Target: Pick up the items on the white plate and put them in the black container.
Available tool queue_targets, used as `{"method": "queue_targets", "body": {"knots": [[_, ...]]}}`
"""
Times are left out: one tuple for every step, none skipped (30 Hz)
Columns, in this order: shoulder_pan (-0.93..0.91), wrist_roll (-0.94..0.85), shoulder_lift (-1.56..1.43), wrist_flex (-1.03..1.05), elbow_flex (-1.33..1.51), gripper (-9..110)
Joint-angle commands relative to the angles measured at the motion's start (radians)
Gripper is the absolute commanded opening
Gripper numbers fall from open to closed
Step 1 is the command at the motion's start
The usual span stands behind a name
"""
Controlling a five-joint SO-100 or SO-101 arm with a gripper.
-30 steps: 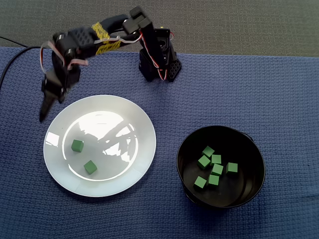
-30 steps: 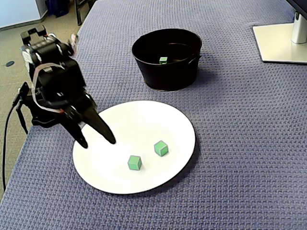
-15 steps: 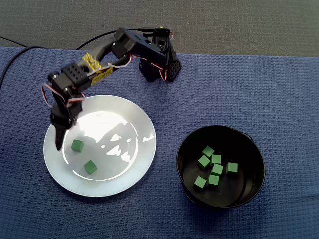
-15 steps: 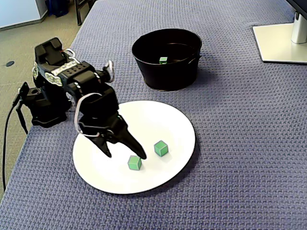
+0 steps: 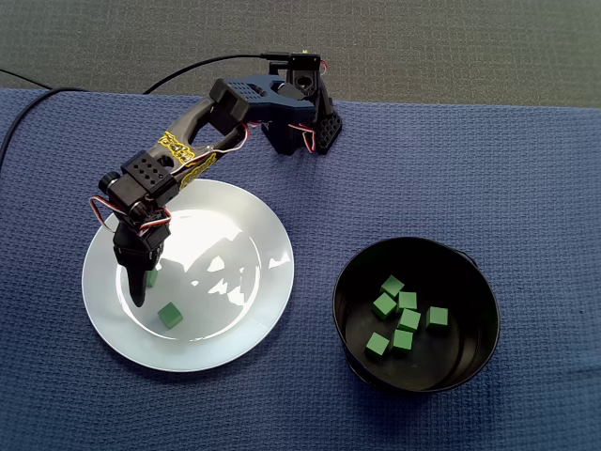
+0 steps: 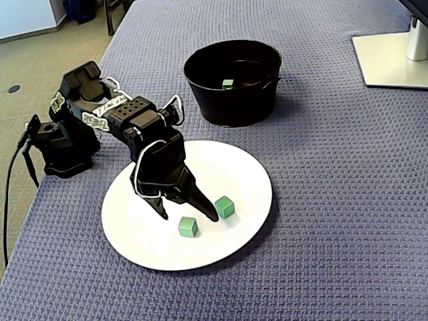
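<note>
Your arm (image 6: 110, 110) now farther over the white plate (image 6: 247, 167), jaws spread open (nothing held), tips beside the nearer green cube (image 6: 188, 227)

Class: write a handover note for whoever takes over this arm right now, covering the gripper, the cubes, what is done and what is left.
Gripper: open, fingers either side of one green cube on the white plate; not yet gripped.
Second cube lies loose on the plate beside it.
Done: several cubes already sit in the black container.
Left: grip and move both plate cubes.
</note>
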State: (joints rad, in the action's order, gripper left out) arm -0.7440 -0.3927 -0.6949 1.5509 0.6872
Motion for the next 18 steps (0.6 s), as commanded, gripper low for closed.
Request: {"method": "queue_targets", "body": {"knots": [[-0.006,-0.012,-0.002,0.002,-0.072,38],[-0.006,-0.017,0.003,0.002,-0.077,37],[-0.006,-0.018,0.008,0.003,-0.083,36],[-0.006,-0.018,0.012,0.005,-0.087,35],[-0.006,-0.018,0.017,0.005,-0.091,34],[-0.006,-0.020,0.020,0.005,-0.092,33],[-0.005,-0.021,0.023,0.005,-0.094,31],[-0.005,-0.021,0.025,0.005,-0.094,29],[-0.003,-0.021,0.028,0.005,-0.094,28],[-0.003,-0.023,0.031,0.005,-0.095,26],[-0.003,-0.023,0.031,0.005,-0.097,25],[-0.005,-0.021,0.032,0.005,-0.098,24],[-0.006,-0.021,0.034,0.003,-0.101,24],[-0.008,-0.023,0.037,0.003,-0.104,23],[-0.008,-0.026,0.038,0.002,-0.106,23],[-0.009,-0.029,0.041,0.002,-0.107,23],[-0.011,-0.031,0.043,-0.002,-0.110,23],[-0.012,-0.032,0.044,-0.005,-0.112,22]]}}
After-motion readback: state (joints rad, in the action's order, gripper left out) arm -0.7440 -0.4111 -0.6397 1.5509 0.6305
